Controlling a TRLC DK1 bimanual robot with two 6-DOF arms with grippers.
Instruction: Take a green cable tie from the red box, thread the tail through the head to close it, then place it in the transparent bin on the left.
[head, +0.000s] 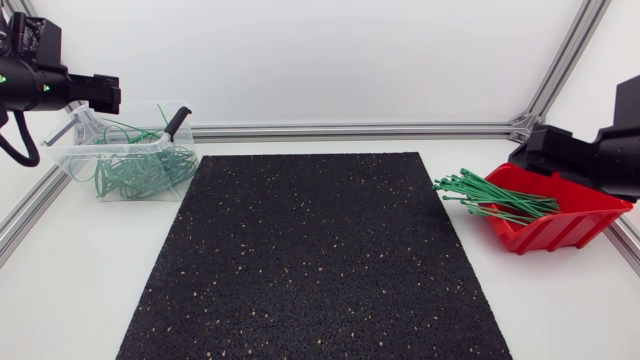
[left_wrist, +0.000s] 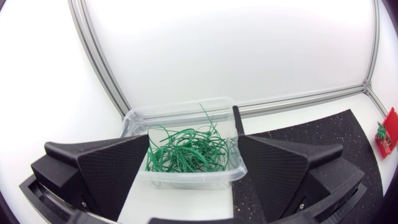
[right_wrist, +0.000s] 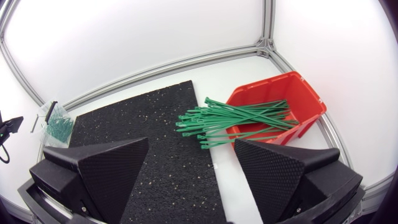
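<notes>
Left gripper (left_wrist: 194, 149): fingers spread wide, nothing between them; the transparent bin (left_wrist: 186, 177) lies just ahead of it, at the table's rear left, beside the black mat (head: 310, 260).
Right gripper (right_wrist: 191, 148): fingers spread, empty; it hangs near the red box (right_wrist: 283, 99), which sits off the mat's right edge.
Stock: the green cable ties (right_wrist: 239, 121) lie straight in a fanned bundle in the red box; their ends stick out over the box's open lip toward the mat; several cross one another.
Bin contents: a tangle of looped ties (left_wrist: 186, 152), already closed; a slim dark object (left_wrist: 236, 121) leans at one corner, possibly a tool handle, though you cannot tell from these views.
Task state: no tie in hand; by your reading this is the start of a cycle, with the pick not yet made.
Handling: expect a tie to be very light, thin and springy; smooth plastic, so likely slippery; it bends rather than breaks; crossed neighbours may drag along with it.
Where to hold: choose an outlying tie at the fan's edge; pinch its overhanging end across the flat faces, clear of the lip; leave most of the length free for the other gripper; the overhanging end carries the head.
Risk: a light pinch may let the strip twist or slip out.
</notes>
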